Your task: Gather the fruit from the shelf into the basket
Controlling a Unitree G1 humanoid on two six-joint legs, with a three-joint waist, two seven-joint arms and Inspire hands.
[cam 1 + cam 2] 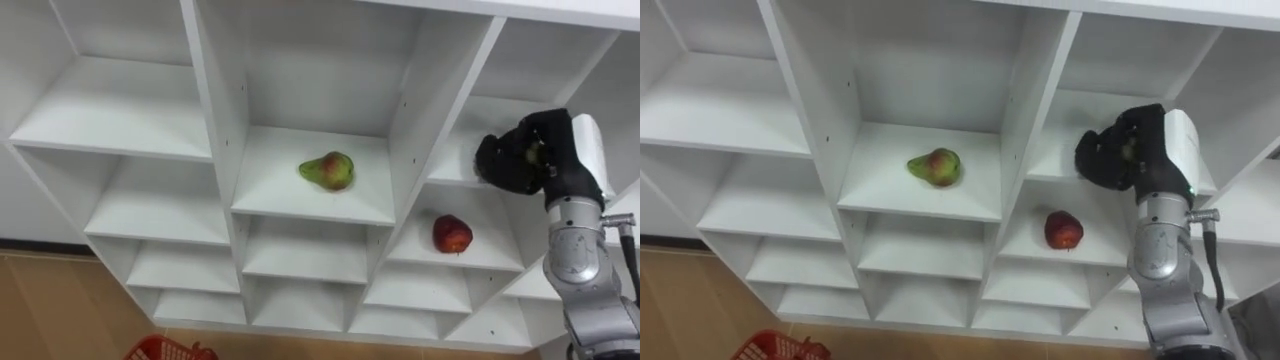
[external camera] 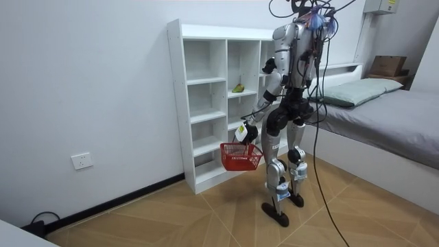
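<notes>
Right now I see the right hand (image 1: 520, 160) at the right of the frame, raised into a compartment of the white shelf unit (image 1: 110, 120). Its fingers are curled round a small greenish thing (image 1: 533, 151); I can't tell which fruit. A green-and-red pear (image 1: 328, 171) lies in the middle compartment at frame centre. A red apple (image 1: 452, 234) sits lower right of it, one shelf down. In the room view the left hand (image 2: 245, 132) grips the handle of a red basket (image 2: 240, 156) hanging at frame centre.
</notes>
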